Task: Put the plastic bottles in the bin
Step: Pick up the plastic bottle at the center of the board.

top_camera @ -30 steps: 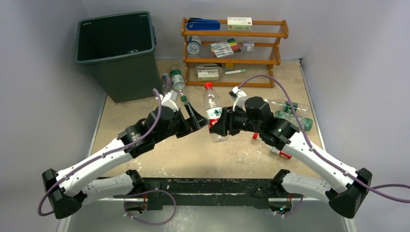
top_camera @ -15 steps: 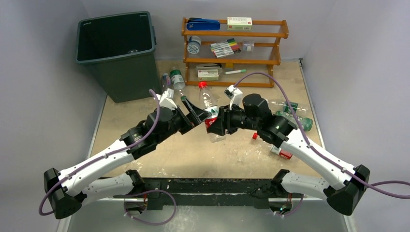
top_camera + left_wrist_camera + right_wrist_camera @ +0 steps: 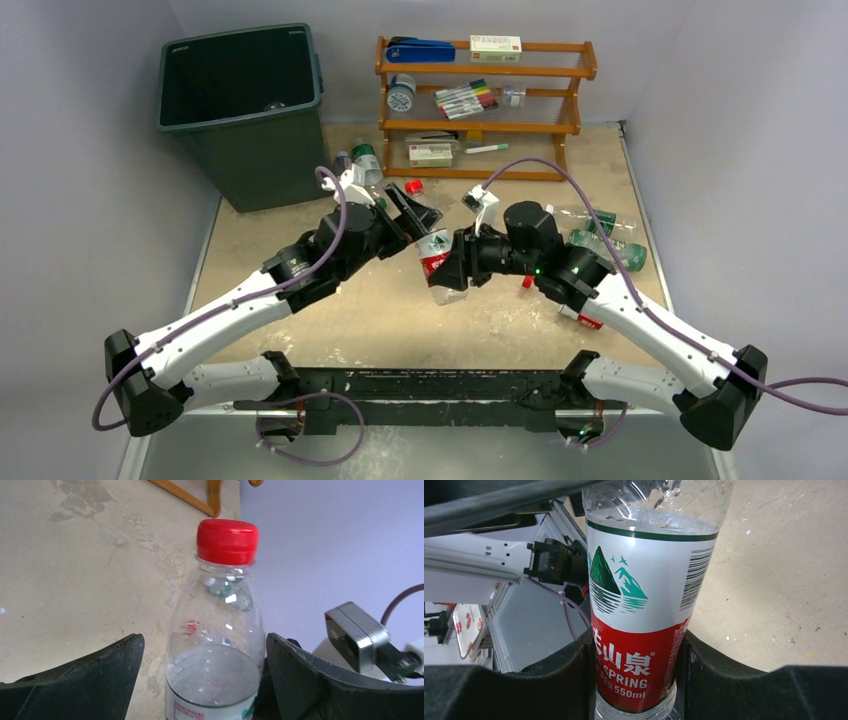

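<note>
At the middle of the table (image 3: pixel 400 325), item one: we list a red-capped bottle (image 3: pixel 432 252), clear, with a white, green and red label, tilted so that its cap points toward the far side. The right gripper (image 3: pixel 636 655) clamps it low on the red band of the label, one finger pressed on each side. The left gripper (image 3: pixel 205 645) stands wide, its fingers on either side of the bottle's shoulder below the cap. We see a gap on one side; on the other we cannot tell whether finger and plastic touch.

Item two: a green-labelled bottle (image 3: pixel 366 162) lies on the table just beside the bin's near right corner, with another small one next to it, behind the left arm.

Item three: several clear bottles (image 3: pixel 600 235) lie heaped at the right, just beyond the right arm; we cannot count them. A red-labelled bottle (image 3: pixel 585 318) shows partly under that arm.

Item four: the bin (image 3: pixel 262 150), dark green-grey, stands upright at the far left corner, well apart from the held bottle.

Item five: an orange wooden rack (image 3: pixel 480 126) stands at the far wall, right of the bin, holding pens (image 3: pixel 465 98) and small boxes (image 3: pixel 495 43).
</note>
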Controlling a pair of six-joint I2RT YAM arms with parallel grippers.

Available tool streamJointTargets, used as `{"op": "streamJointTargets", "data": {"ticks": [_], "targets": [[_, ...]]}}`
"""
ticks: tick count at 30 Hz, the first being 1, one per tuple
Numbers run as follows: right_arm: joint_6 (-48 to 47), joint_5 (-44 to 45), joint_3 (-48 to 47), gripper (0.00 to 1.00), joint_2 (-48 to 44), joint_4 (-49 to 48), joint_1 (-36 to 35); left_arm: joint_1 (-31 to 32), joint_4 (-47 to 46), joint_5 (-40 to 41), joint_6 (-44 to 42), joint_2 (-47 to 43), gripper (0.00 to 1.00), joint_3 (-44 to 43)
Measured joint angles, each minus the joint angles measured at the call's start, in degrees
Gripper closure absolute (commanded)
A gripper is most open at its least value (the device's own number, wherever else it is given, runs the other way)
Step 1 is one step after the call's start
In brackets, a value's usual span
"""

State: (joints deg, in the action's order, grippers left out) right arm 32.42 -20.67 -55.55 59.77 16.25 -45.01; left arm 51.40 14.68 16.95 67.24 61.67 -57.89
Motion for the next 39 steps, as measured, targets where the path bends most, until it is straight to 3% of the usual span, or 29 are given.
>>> {"op": "streamJointTargets", "data": {"ticks": [6,13,20,25,30,39], "targets": [[1.1,-0.1,2.0,0.56,-3.3,-0.2,-0.3,0.0,0.0,-0.5,-1.0,4.0,0.1,-2.4],[1.9,-0.1,3.1,0.56,-4.0,0.2,-0.4,0.0,0.0,-1.3,-1.1,6.1,0.3,-3.3],[2.0,-0.1,3.2,0.51,-4.0,-0.1,-0.5,0.0,1.8,-1.6,-2.4,6.7,0.44,-5.4],[2.2,-0.1,3.2,0.39,-4.0,-0.7,-0.5,0.0,3.4,-1.6,-3.3,7.1,0.5,-6.9],[3.1,0.0,3.5,0.01,-4.3,-0.8,-0.5,-0.3,4.7,-1.6,-4.3,8.2,0.5,-8.3],[3.1,0.8,3.6,0.0,-9.2,1.8,-0.5,-6.7,10.6,-2.4,-8.5,10.5,0.49,-13.4]]}}
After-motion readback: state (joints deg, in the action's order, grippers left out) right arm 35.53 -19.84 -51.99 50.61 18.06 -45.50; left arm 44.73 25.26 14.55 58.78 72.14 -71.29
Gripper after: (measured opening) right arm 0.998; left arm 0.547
